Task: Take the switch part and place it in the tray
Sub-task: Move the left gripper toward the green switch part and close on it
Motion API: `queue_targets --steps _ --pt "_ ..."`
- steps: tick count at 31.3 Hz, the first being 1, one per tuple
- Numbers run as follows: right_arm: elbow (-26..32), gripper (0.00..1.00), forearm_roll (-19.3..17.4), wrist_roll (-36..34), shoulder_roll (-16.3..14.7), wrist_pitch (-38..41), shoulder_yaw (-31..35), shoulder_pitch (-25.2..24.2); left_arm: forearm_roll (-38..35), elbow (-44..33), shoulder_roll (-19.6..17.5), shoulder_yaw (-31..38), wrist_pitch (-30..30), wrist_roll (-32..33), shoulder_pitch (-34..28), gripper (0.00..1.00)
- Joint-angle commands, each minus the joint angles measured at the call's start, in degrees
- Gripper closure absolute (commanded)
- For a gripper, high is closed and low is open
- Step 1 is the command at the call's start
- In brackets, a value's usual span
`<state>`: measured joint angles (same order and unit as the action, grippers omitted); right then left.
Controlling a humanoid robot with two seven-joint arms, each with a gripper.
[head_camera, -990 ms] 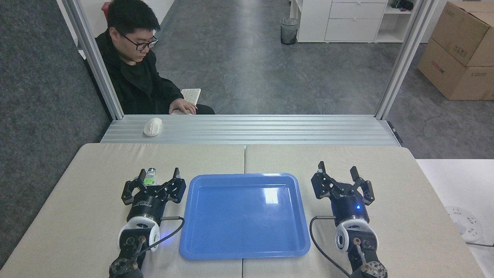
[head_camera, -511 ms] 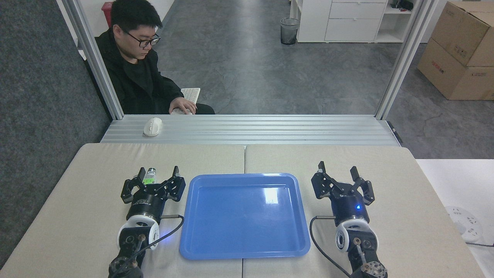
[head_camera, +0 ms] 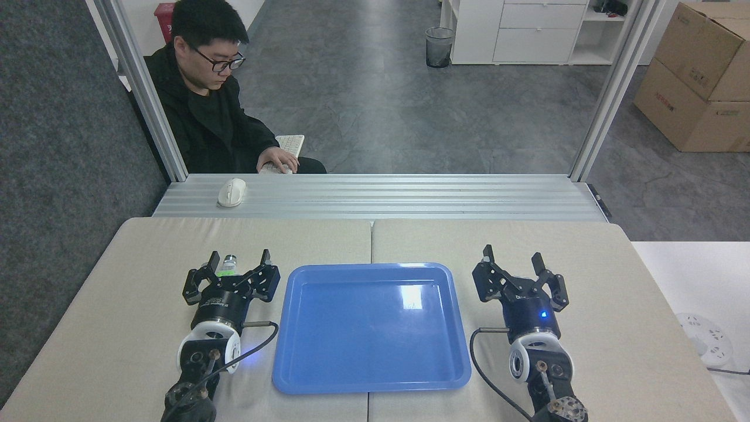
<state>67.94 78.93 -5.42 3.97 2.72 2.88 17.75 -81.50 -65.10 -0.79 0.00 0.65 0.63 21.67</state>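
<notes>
The switch part lies on the beige table left of the tray, its green block and silver-black end showing between the fingers of my left gripper. That gripper is open and held well above the part, its body hiding the part's near end. The glossy blue tray sits in the middle of the table with nothing in it. On the tray's right, my right gripper stands open above the table, holding nothing.
A seam splits the beige table top. Behind it runs a grey metal ledge with a white mouse. A person sits beyond it at a keyboard. A white round device lies at the far right.
My left gripper has crept forward above the switch part, so less of the part shows now. The right arm and the tray have stayed still.
</notes>
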Motion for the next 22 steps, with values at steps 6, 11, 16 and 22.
queue_targets --steps 6,11,16,22 --pt "0.0 0.0 0.0 0.0 0.1 0.1 -0.1 0.0 -0.1 18.3 -2.0 -1.1 -0.4 0.0 7.7 0.0" --pt "0.0 0.0 0.0 0.0 0.1 0.0 -0.1 0.0 -0.1 22.5 -2.0 -2.6 -0.3 -0.1 8.5 0.0" --pt "0.1 0.0 0.0 0.0 0.1 0.0 -0.1 -0.1 0.0 24.1 -2.1 -3.2 0.0 -0.8 8.8 0.0" --pt "0.1 0.0 0.0 0.0 0.1 0.0 -0.1 0.0 0.1 28.1 -2.2 -3.2 0.2 -1.0 11.5 0.0"
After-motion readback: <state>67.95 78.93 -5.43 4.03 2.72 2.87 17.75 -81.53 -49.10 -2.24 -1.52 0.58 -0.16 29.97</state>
